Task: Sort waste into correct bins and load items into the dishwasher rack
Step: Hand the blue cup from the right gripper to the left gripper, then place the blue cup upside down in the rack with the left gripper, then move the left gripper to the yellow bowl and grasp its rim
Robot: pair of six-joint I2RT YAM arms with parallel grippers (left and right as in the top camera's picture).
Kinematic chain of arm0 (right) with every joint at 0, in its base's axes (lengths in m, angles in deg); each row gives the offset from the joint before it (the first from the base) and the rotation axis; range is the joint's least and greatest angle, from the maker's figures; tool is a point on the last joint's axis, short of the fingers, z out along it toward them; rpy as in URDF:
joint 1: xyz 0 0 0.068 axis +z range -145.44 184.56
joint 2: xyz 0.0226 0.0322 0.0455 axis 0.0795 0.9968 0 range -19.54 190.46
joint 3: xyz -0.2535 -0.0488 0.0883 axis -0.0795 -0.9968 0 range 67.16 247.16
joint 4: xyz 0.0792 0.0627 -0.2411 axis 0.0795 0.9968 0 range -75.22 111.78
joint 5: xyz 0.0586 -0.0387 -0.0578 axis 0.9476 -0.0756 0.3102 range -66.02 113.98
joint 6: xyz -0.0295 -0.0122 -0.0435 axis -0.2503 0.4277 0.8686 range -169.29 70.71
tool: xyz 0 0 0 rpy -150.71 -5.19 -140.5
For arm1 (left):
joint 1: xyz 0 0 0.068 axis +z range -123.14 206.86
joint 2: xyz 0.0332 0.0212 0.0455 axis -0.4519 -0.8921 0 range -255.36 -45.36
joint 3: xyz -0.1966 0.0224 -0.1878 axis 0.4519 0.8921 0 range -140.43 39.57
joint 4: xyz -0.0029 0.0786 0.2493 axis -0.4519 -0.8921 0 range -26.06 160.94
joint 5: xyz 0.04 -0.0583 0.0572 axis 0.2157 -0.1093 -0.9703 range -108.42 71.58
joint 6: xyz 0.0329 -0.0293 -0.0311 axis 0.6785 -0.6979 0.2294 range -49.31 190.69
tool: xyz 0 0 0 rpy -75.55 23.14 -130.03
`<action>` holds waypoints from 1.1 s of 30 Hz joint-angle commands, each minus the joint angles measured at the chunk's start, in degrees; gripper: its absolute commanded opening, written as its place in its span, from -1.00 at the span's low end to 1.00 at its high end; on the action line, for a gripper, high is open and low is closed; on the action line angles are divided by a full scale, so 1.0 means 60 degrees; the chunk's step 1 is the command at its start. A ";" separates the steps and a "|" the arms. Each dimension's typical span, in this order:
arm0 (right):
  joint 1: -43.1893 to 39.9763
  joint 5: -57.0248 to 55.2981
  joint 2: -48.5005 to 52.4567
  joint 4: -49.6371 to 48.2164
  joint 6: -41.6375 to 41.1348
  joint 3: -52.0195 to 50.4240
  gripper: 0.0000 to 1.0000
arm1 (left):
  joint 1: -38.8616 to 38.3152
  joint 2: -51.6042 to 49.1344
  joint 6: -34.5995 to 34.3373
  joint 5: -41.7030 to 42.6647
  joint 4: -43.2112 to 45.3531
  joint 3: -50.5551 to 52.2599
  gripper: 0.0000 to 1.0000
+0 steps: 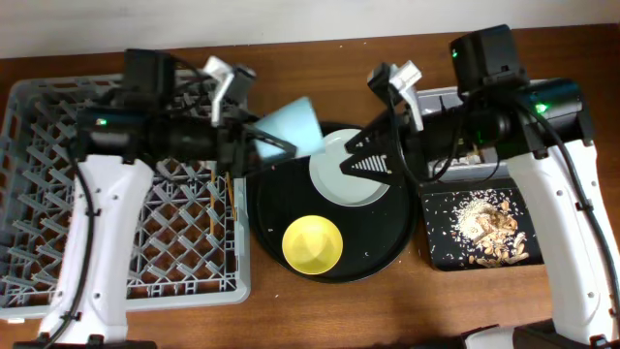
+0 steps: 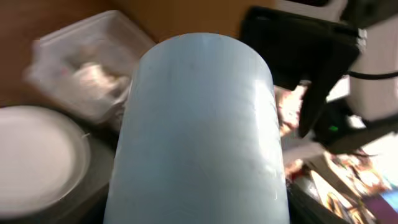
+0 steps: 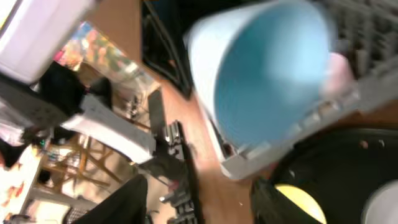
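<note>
- Near the far edge of the bench, mid-width, from overhead: light-blue cup on its side, clamped in the left gripper, above the rim of the round black tray, just beside the dishwasher rack.
- Only from the left wrist: crumpled tissue inside the clear tub; own fingers hidden behind the cup.
- Right gripper: about half open, holding nothing, above the plate.
- Brown wooden surface; pale wall beyond the far edge.

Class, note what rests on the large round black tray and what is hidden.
The yellow bowl and pale plate rest on the round black tray. The light-blue cup in the left tool, and the right tool, hide part of the plate and tray.
</note>
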 commanded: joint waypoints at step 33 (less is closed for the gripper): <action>-0.0357 -0.3406 -0.0007 0.0426 0.0073 -0.0149 0.97 | -0.0018 0.1963 -0.4204 -0.7504 -0.0448 0.2142 0.65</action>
